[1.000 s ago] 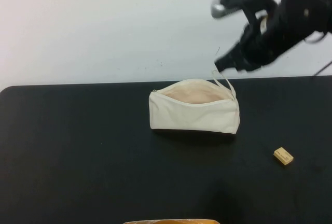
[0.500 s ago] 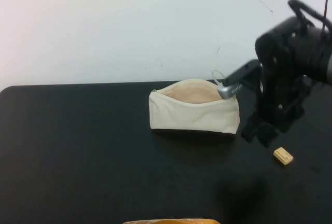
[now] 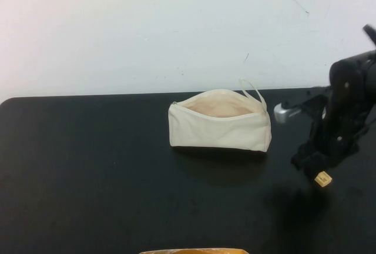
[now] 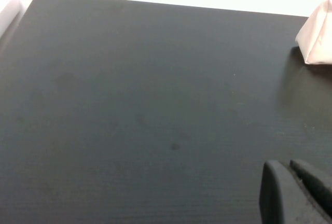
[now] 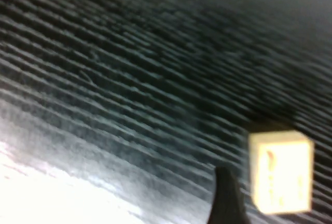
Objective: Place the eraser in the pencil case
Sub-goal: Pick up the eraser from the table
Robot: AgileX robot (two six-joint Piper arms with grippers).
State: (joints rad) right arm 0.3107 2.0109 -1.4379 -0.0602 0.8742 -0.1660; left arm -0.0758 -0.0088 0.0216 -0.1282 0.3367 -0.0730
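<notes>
The pencil case (image 3: 220,126) is a cream-white pouch standing at the middle of the black table (image 3: 88,166). Its zipper is open, showing the peach lining, and its loop strap is at the right end. The eraser (image 3: 322,179) is a tiny pale yellow block lying on the table to the right of the pouch. My right gripper (image 3: 312,167) is down over the eraser, open. In the right wrist view one dark fingertip (image 5: 224,195) stands just beside the eraser (image 5: 280,172), and the other finger is out of view. My left gripper (image 4: 288,166) is shut and empty above bare table, with a corner of the pencil case (image 4: 316,37) far off.
A white wall rises behind the table's back edge. A sliver of an orange object (image 3: 194,250) shows at the front edge of the high view. Bare black table lies left of the pouch and between the pouch and the eraser.
My right arm has swung from above the pouch's strap end out to the right and down to the table, ending over the eraser. The pouch and eraser have not moved.
</notes>
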